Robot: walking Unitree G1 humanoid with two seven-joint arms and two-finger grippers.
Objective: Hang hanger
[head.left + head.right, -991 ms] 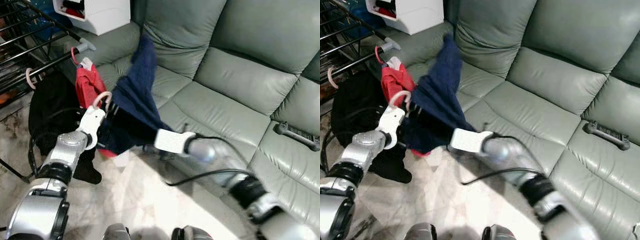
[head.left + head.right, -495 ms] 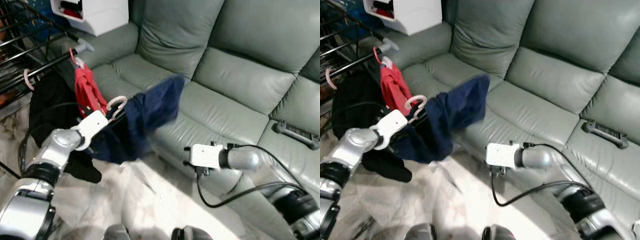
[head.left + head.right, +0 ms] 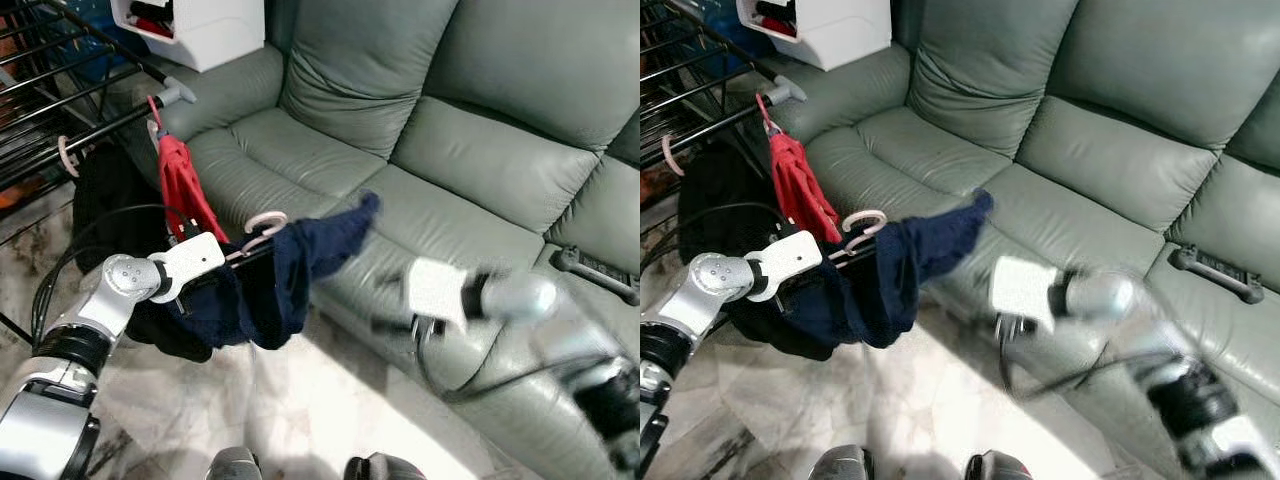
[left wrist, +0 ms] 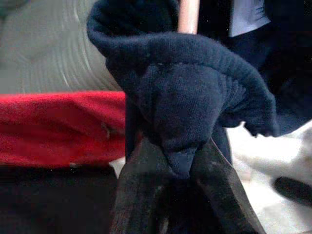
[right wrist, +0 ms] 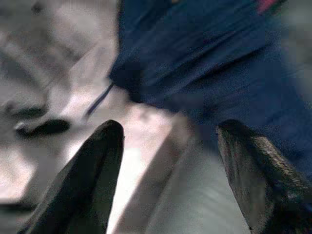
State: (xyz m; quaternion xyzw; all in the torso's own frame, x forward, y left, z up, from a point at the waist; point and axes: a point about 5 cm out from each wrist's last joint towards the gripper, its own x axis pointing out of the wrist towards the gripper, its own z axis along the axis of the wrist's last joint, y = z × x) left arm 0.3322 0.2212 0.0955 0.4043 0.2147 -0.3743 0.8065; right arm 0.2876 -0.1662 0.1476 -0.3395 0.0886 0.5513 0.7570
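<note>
The left gripper (image 4: 168,161) is pinched tight on a soft, fuzzy blue cloth (image 3: 275,275) that droops in a floppy heap from a pale pink hanger (image 3: 262,222). The hanger's round hook pokes up just above the cloth, close beside the gripper, in front of the sofa (image 3: 480,130) and above the shiny pale floor (image 3: 290,400). The sofa is grey-green, smooth and puffy like leather. The right gripper (image 5: 170,175) is out in front of the sofa seat, blurry, with its two black fingers spread wide and nothing between them; the blue cloth is near it but not touching. A red cloth (image 3: 180,185) hangs flat and thin from a dark metal rack (image 3: 90,110) made of thin bars. A black cloth (image 3: 110,195) hangs beside the red one. A white box (image 3: 200,25) sits on the sofa arm. A dark bumpy remote (image 3: 598,272) lies on the far seat.
</note>
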